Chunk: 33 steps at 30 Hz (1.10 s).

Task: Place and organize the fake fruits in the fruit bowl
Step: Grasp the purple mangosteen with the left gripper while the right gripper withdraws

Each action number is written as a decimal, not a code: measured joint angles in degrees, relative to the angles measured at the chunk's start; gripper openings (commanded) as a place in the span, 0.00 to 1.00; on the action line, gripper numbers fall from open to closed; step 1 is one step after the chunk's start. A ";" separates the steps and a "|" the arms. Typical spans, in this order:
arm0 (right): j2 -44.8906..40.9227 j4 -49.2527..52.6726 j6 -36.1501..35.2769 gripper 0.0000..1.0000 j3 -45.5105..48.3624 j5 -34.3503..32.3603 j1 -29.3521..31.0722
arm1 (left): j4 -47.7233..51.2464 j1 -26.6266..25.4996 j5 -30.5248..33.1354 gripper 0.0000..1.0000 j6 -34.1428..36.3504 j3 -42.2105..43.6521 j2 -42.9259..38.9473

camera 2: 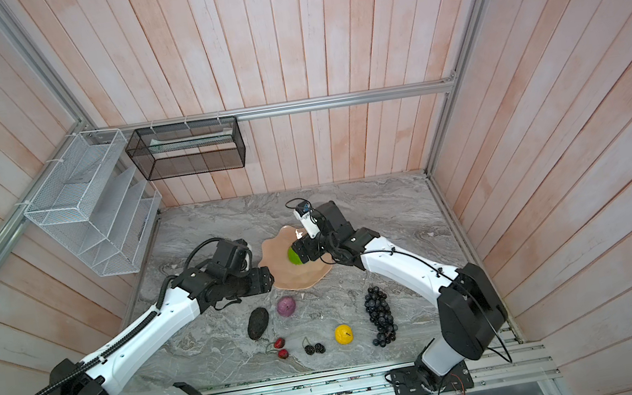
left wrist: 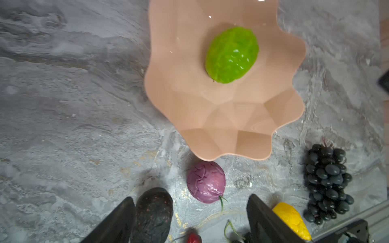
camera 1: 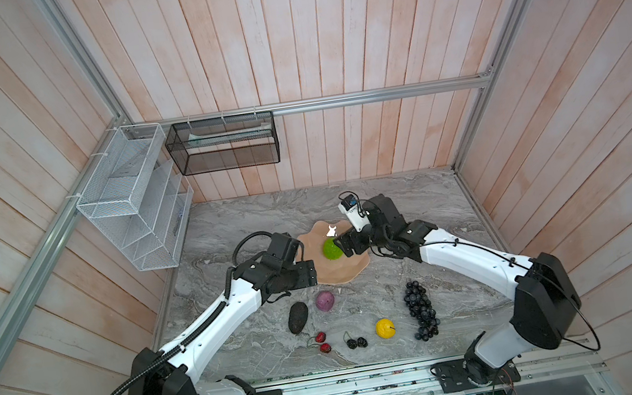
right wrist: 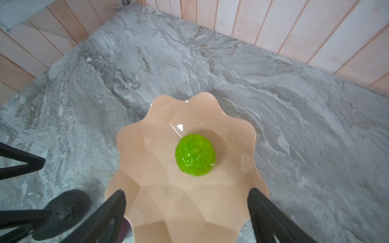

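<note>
Just past the middle of the marble table (camera 1: 226, 228), toward its far edge, sits the fruit bowl (camera 1: 337, 273). The bumpy green fruit (camera 1: 330, 249) lies inside it, near the centre.

The right arm reaches in from the table's near right corner, elbow raised and forearm slanting toward the bowl. Its wrist is bent so that the right gripper (camera 1: 341, 244) hangs over the bowl just beside the green fruit. Its fingers (right wrist: 265, 210) stand wide apart and hold nothing.

The left arm stretches from the near left corner, forearm rising toward the bowl. The left gripper (camera 1: 308, 274) hovers at the bowl's rim on the side facing the table's left edge. Its fingers (left wrist: 265, 221) are also spread, with nothing between them.

The other fruits lie on the table between the bowl and the near edge. The avocado (camera 1: 297, 317) and the purple fruit (camera 1: 324, 301) are just below the left gripper. The red pair (camera 1: 322, 342), the black berry pair (camera 1: 356, 342) and the yellow fruit (camera 1: 384, 328) form a row closer to the near edge. The grape bunch (camera 1: 420, 310) lies nearer the right edge.
</note>
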<state>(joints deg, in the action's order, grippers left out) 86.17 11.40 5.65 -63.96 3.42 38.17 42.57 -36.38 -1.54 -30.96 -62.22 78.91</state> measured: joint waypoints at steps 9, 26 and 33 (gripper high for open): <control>-8.81 -3.69 3.76 0.90 13.57 -1.90 -2.34 | 3.41 -8.98 2.14 0.84 1.25 -5.35 13.42; -11.06 -8.41 4.92 0.89 17.18 -1.84 -4.11 | 1.07 -9.22 2.73 0.73 2.93 -5.27 22.45; -10.32 -8.46 4.90 0.88 17.18 -1.49 -4.11 | -0.87 -9.03 1.77 0.58 3.32 -4.11 23.12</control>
<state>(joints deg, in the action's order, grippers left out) 75.85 2.94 10.55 -46.78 1.93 34.06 41.69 -45.41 0.23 -27.64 -66.32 102.04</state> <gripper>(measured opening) 0.883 0.603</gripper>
